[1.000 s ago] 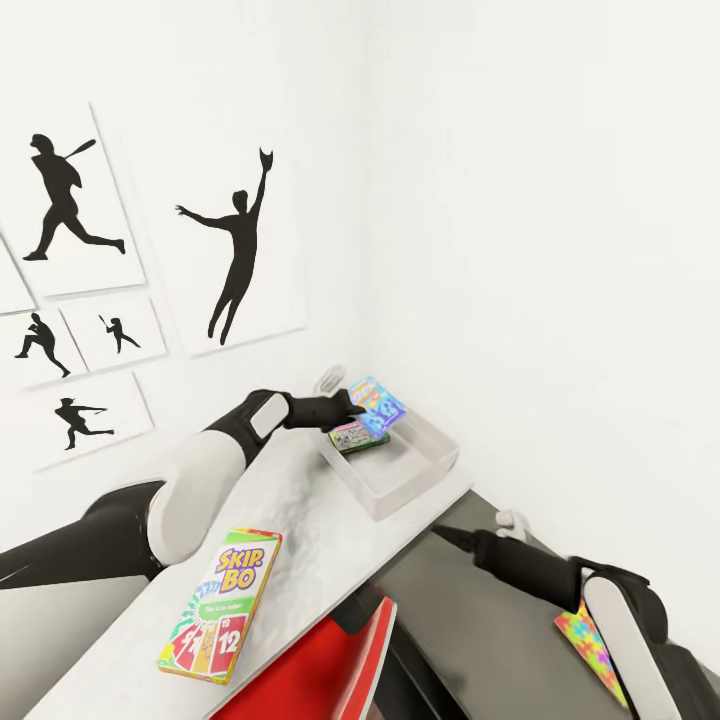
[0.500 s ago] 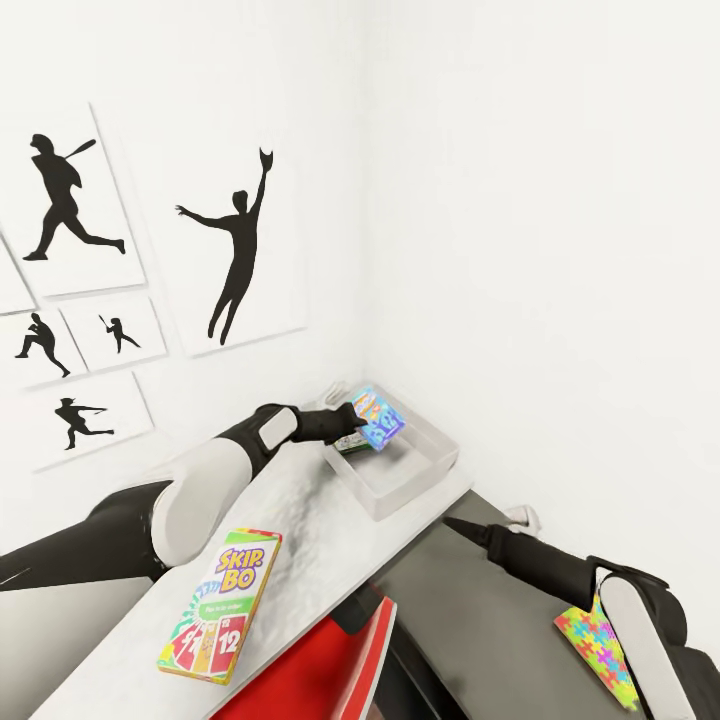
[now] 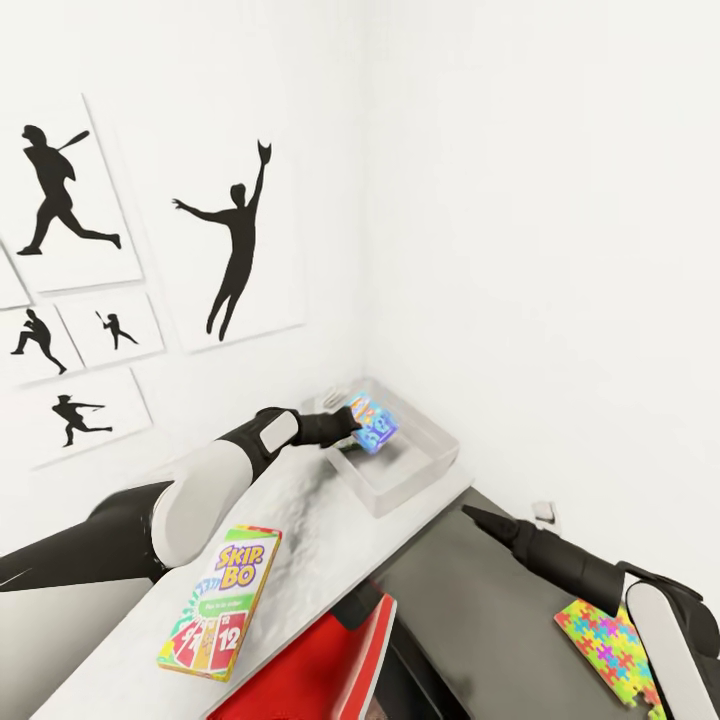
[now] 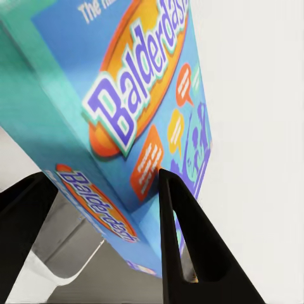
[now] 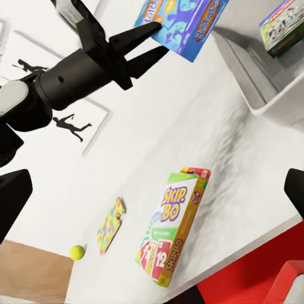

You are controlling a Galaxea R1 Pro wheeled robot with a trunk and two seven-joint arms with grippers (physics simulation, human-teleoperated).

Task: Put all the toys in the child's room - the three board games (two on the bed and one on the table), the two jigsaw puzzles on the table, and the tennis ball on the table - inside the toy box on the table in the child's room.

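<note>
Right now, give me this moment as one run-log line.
left gripper: shut on Balderdash box, held over toy box | right gripper: open, empty | SKIP-BO box, tennis ball: on table

Your left wrist view cuts the Balderdash box (image 4: pixel 136 107) off at its top and side edges; the title's last letters run out of frame, and the small print on its orange speech bubbles is too blurred to read. In your head view that box (image 3: pixel 370 422) is a smeared patch of colour with no legible text, and it hides part of the toy box (image 3: pixel 425 465) interior. In your right wrist view, the green-edged game box (image 5: pixel 282 26) in the toy box is cut by the frame edge. Your right arm covers 1 corner of the jigsaw puzzle (image 3: pixel 612 645).
</note>
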